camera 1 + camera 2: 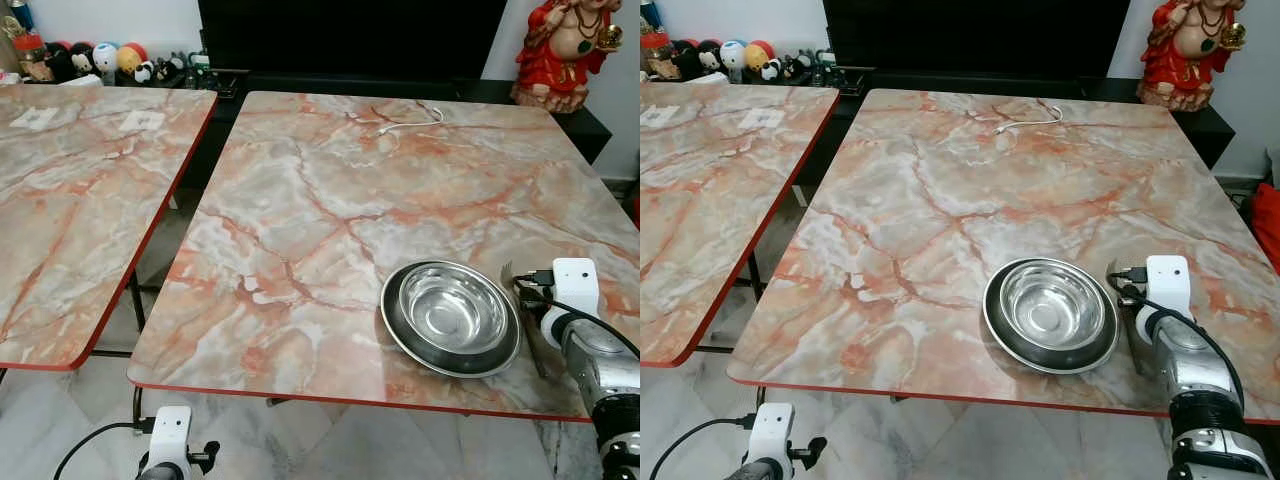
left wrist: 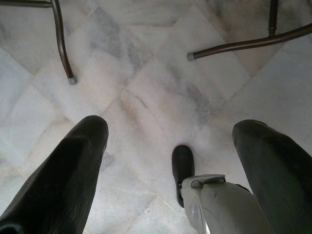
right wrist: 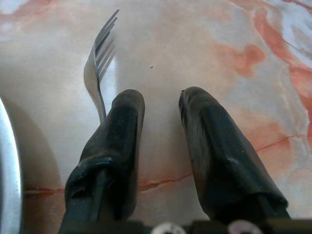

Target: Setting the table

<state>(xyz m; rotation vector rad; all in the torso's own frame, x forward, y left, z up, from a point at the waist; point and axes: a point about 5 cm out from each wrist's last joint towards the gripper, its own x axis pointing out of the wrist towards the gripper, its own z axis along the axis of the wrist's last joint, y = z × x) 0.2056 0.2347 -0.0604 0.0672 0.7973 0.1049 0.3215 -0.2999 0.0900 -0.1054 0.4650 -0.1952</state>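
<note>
Three pieces set so far near the counter's (image 1: 300,230) front right corner: steel bowl (image 1: 451,316) on a steel plate, fork (image 3: 99,73) just right of it like a place setting; right gripper (image 3: 158,105) jaws released over the handle; left gripper (image 2: 170,146) hangs idle, spread.

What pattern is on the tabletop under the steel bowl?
Marble-look: grey-white with orange-pink veins, red edge trim. The table shows best in the left eye view, bowl near its front edge.

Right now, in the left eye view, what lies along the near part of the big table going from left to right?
Bare marble tabletop → steel bowl on a steel plate → fork → right gripper's white wrist camera.
</note>
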